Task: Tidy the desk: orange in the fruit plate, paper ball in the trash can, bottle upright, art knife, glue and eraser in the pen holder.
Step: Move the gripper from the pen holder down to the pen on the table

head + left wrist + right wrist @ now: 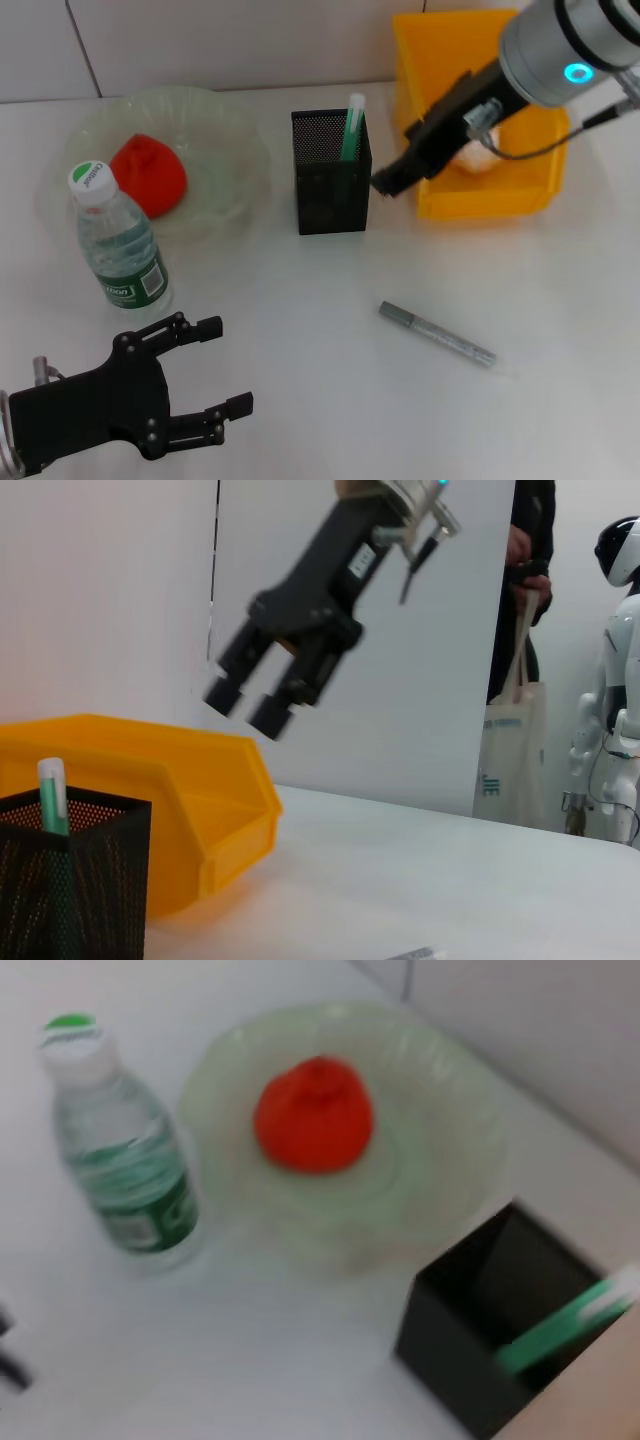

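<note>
Hovering beside the pen holder (331,173), the right gripper (388,181) was seen with its fingers mostly open and nothing held. The art knife (437,334) lay flat on the desk (330,400), well apart from it. The left gripper (215,375) was parked low with spread fingers, near the upright bottle (118,238). The orange (149,175) sat in the fruit plate (235,140).

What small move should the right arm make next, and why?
Probably swing the right gripper from beside the pen holder toward the art knife lying flat on the table. The orange sits in the fruit plate, the bottle stands upright, and the left gripper hangs open nearby.
</note>
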`<state>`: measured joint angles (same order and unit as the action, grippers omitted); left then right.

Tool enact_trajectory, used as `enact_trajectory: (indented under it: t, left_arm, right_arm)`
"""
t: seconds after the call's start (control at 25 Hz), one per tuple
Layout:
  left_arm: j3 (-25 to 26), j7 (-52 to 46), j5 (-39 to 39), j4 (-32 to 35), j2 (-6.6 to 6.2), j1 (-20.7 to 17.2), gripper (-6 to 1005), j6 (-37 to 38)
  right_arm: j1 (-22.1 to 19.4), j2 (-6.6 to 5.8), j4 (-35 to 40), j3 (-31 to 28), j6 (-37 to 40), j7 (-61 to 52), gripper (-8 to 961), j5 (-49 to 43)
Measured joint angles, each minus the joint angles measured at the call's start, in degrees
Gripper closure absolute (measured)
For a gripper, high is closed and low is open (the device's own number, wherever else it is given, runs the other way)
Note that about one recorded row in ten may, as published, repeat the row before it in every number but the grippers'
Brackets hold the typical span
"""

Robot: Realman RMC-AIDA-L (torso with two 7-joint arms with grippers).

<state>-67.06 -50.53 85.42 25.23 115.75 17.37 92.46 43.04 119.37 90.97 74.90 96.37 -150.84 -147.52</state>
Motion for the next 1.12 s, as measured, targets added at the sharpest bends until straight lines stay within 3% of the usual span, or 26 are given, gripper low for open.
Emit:
enact_trajectory:
  t: [0.12,0.44,0.76,1.12]
  left_arm:
    - [0.0,0.0,-0.01,0.01,0.0,0.04,124,-0.01]
    - [0.06,-0.01,-0.03,0.09,-0.01,0.13,124,-0.18]
    - [0.18,-0.01,-0.22,0.09,-0.16,0.21,124,-0.26]
    - [0.74,-0.08,-0.03,0.09,-0.18,0.28,124,-0.27]
  right_arm:
    - [-2.22,-0.05,0.27,-2.95,3.95,0.02,245,4.42]
    - [-5.88,-0.2,0.22,-3.22,6.84,0.29,246,4.22]
    - [-8.16,0.05,-2.76,-0.23,7.32,-0.32,247,1.07]
    - [-8.06,0.01,-10.0,5.38,2.02,-1.01,249,0.79]
